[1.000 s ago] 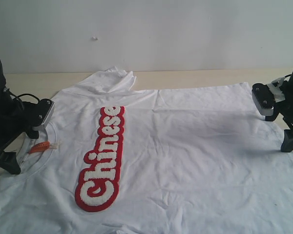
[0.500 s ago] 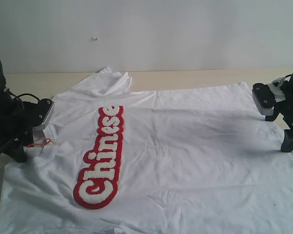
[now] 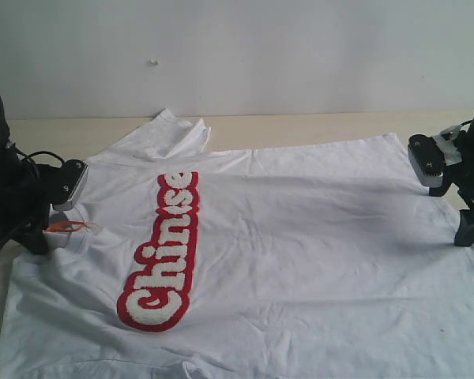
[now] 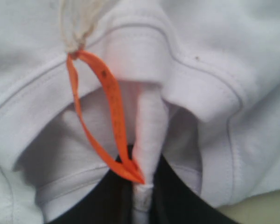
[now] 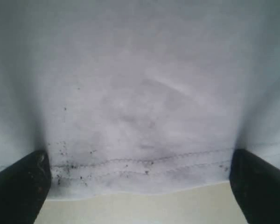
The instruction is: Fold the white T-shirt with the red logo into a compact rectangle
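- Exterior view: the white T-shirt lies spread front-up over the pale table, collar end to the left, hem to the right.
- Its red logo runs across the chest. Since a second ago it has slid slightly left, and its near end now sits a little farther from the front edge.
- At the collar, a narrow fold of ribbed cloth is pinched upright, with the orange neck tag looped just beside it and touching the fold at its tip.
- The left gripper is clamped on that collar fold of the shirt. A second ago its jaws stood apart over the collar, which lay flat.
- With that pinch the cloth by the collar has bunched, the near-left edge has drawn inward to bare more table, and the far sleeve has shifted slightly left.
- The right gripper holds nothing: its jaws stand wide apart on either side of the stitched hem at the table's edge, exactly as before.
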Controlling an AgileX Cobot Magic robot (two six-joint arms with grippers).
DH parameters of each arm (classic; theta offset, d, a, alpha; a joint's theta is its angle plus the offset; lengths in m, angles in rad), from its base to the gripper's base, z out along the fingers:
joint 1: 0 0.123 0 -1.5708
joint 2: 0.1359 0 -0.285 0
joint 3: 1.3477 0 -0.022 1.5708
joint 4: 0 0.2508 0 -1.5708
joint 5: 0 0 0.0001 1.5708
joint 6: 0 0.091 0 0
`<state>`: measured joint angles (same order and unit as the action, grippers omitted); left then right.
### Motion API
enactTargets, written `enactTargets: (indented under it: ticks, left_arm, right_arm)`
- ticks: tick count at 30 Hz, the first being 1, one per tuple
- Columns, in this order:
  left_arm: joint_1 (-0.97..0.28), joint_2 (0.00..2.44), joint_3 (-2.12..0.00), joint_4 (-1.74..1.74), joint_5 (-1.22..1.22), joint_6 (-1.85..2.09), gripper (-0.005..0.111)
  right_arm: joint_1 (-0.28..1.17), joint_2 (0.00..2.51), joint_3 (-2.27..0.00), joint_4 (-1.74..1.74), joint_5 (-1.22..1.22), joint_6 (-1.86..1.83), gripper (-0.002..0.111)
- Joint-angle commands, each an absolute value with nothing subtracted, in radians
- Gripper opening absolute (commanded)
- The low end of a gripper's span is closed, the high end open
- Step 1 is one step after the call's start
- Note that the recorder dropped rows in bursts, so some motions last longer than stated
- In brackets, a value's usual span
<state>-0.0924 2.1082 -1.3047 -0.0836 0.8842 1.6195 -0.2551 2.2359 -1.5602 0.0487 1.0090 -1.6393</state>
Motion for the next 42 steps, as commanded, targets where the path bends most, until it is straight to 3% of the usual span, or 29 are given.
enactTargets:
  ticks: [1, 42]
  left_arm:
    - [-0.089, 2.157, -1.28, -0.062, 0.926, 1.618, 0.0]
    - [-0.089, 2.157, -1.28, -0.064, 0.926, 1.618, 0.0]
  right_arm:
    - [-0.256, 2.259, -1.553, 0.056, 0.997, -1.648, 0.104]
    - [-0.256, 2.259, -1.553, 0.078, 0.997, -1.648, 0.104]
